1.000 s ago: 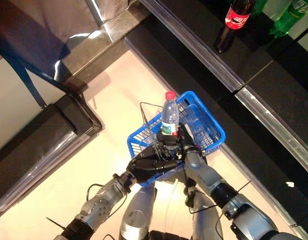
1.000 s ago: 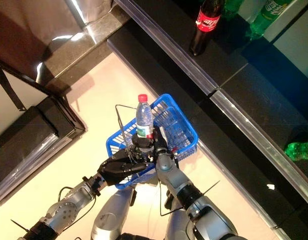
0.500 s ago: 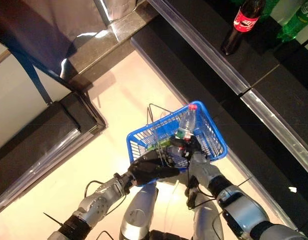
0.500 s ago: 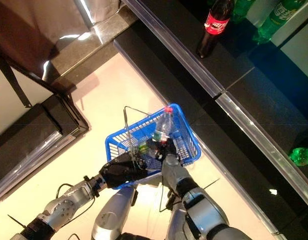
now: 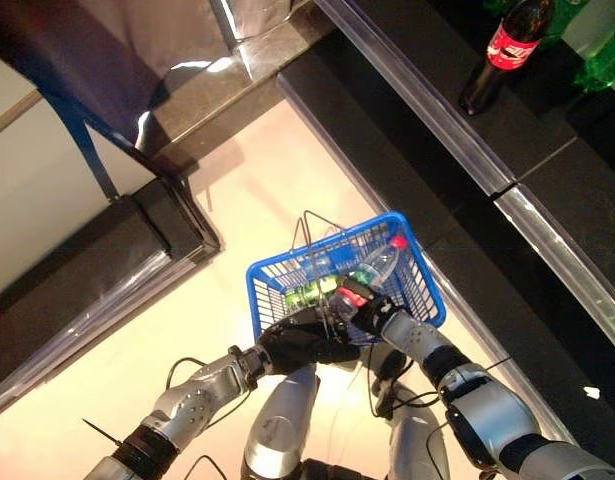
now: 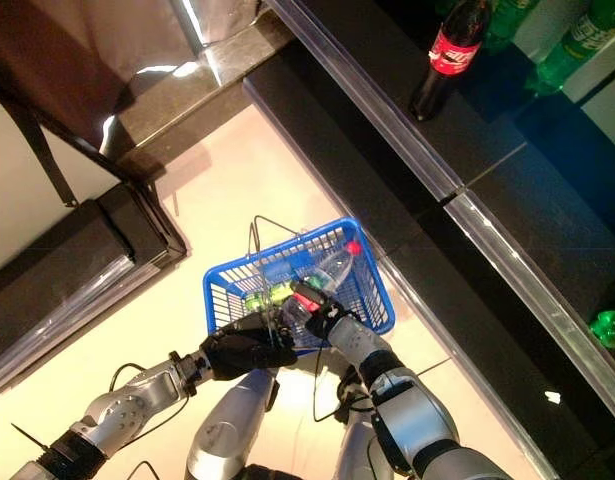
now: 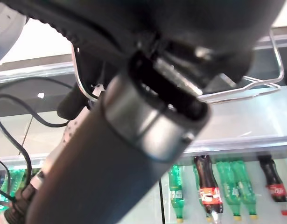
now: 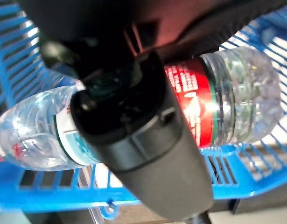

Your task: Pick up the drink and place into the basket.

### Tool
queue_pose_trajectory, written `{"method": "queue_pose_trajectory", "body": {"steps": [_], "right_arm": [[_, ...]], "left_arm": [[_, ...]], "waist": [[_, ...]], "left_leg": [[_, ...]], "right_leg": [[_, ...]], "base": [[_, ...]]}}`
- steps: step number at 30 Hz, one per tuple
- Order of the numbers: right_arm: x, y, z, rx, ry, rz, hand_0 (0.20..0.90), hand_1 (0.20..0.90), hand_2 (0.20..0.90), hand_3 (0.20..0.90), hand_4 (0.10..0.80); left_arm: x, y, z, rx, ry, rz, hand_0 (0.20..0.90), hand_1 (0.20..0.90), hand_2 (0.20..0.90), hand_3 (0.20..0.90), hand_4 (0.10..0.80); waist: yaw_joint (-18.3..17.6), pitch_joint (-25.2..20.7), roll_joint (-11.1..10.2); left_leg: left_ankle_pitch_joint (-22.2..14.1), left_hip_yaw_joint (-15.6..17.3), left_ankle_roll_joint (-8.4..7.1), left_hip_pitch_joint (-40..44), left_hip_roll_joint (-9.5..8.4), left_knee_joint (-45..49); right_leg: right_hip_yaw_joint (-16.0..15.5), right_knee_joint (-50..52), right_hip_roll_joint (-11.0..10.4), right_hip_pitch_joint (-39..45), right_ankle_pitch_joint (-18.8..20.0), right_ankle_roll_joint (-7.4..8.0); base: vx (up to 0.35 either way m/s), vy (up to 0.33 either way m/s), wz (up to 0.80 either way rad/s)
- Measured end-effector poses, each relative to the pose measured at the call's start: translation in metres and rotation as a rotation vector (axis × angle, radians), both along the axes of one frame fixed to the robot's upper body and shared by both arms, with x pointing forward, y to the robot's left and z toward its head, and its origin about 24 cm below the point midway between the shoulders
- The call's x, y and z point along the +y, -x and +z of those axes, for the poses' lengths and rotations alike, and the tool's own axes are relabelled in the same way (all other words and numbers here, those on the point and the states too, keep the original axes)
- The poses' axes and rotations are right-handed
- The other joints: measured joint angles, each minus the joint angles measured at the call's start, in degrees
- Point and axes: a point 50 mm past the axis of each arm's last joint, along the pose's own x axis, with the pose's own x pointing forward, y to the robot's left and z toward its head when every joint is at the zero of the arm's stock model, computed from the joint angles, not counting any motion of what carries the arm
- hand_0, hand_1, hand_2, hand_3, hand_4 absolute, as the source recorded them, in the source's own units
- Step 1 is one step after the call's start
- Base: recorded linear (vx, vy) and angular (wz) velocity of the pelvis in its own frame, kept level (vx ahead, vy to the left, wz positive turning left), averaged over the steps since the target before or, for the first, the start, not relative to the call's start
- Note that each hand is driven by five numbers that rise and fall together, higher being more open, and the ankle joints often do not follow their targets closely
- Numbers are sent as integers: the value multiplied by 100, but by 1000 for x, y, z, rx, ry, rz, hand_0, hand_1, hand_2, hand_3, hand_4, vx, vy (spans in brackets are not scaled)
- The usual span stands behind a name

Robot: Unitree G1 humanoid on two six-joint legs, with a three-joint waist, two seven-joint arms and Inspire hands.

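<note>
My left hand [image 5: 302, 340] is shut on the thin wire handles [image 7: 255, 86] of the blue basket [image 5: 255, 305] and holds it up in front of me. A clear water bottle [image 5: 375, 263] with a red cap lies tilted inside the basket, cap toward the far rim. My right hand [image 5: 372, 305] reaches into the basket and is shut on the bottle's lower part. In the right wrist view the thumb [image 8: 148, 154] lies across the bottle [image 8: 236, 98] at its red and green label. A green-labelled drink [image 5: 302, 295] lies in the basket beside it.
A long dark counter with a metal edge [image 5: 437, 110] runs along the right. A cola bottle [image 5: 502, 55] and green bottles [image 5: 602, 60] stand on it. A dark cabinet [image 5: 87, 270] stands at the left. Shelved bottles [image 7: 208, 186] show in the left wrist view.
My right hand has brought the bottle down from upright above the basket to lying tilted inside it. The whole picture has shifted a little.
</note>
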Motion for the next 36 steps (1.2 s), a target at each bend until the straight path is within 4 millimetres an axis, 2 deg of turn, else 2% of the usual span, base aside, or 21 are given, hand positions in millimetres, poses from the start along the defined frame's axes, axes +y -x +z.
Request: {"method": "queue_pose_trajectory", "body": {"steps": [4,5,6,7,23,32,36], "right_arm": [[-3,-1,1,44,-25,-5,300,300,300,200,100],[-4,-2,1,53,-26,-6,486,486,486,417,317],[-5,-2,1,67,-33,-7,858,858,858,851,751],[-6,-2,1,71,-33,-5,900,900,900,900,800],[-16,-3,-1,61,-8,-17,900,900,900,900,800],[-15,3,11,-205,73,68,900,900,900,900,800],[-2,22,23,-356,86,169,900,900,900,900,800]], "left_arm": [[-1,1,0,4,2,-6,300,300,300,200,100],[-1,1,0,4,2,-7,300,300,300,200,100],[-2,1,0,7,2,-9,300,300,300,200,100],[-2,1,0,8,2,-10,300,300,300,200,100],[-7,3,1,13,13,-33,300,300,300,200,100],[1,3,2,8,20,7,300,300,300,200,100],[11,9,-1,-7,38,56,300,300,300,200,100]], "waist": [[24,0,0],[27,0,0],[28,0,0],[30,0,0],[23,0,-1],[-41,7,-63],[-219,9,-249]], "left_leg": [[0,-9,1,2,-6,18],[1,-17,1,2,-6,21],[1,-25,0,2,-7,25],[1,-28,0,2,-7,26],[0,-43,1,-4,-22,44],[-16,-39,23,-42,-21,51],[-39,10,39,-95,-4,71]], "right_leg": [[-2,30,-12,0,-13,3],[-6,37,-11,1,-18,-1],[-12,41,-10,3,-20,0],[-14,42,-10,5,-21,0],[-19,46,15,12,-25,6],[-17,32,21,-14,-27,10],[8,21,37,-67,-22,12]], "base": [[0,0,0],[0,0,0],[0,0,0],[0,0,0],[0,0,0],[0,0,0],[2,-10,-4]]}}
